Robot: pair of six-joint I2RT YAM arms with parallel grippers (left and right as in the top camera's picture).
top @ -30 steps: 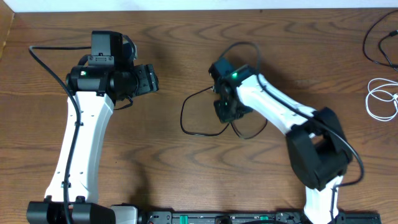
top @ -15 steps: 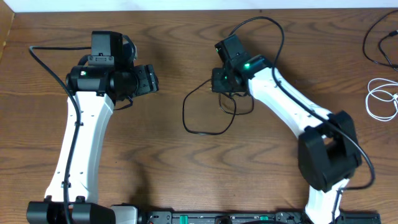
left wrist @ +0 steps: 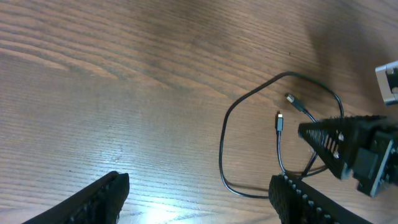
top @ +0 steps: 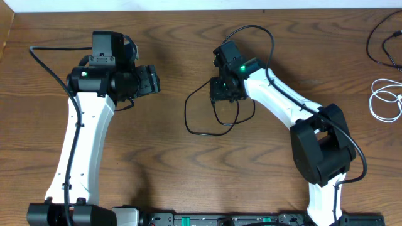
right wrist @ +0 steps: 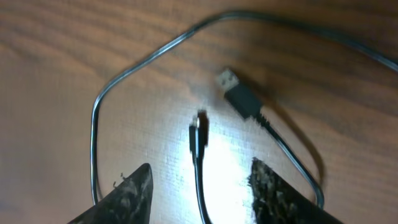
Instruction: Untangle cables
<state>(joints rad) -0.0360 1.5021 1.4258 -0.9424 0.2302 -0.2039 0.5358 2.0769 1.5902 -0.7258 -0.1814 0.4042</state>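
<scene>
A thin black cable (top: 188,117) lies in a loose loop on the table's middle. My right gripper (top: 222,95) is open just above its right part. In the right wrist view the fingers (right wrist: 202,194) straddle one strand, which ends in a small plug (right wrist: 198,132). A flat USB plug (right wrist: 240,94) lies beside it. My left gripper (top: 152,80) is open and empty, left of the loop. In the left wrist view (left wrist: 199,200) the cable (left wrist: 222,146) and the right gripper (left wrist: 348,148) show ahead. A white cable (top: 384,100) and another black cable (top: 377,47) lie at the far right.
The table's far edge runs along the top of the overhead view. The right arm's own thick black wire (top: 267,37) arcs above its wrist. The arm bases and a rail (top: 220,220) stand at the near edge.
My right gripper went toward the far edge, then came back down a little onto the cable's plug ends. The cable's right-hand loops shifted with it. The left arm has not moved.
</scene>
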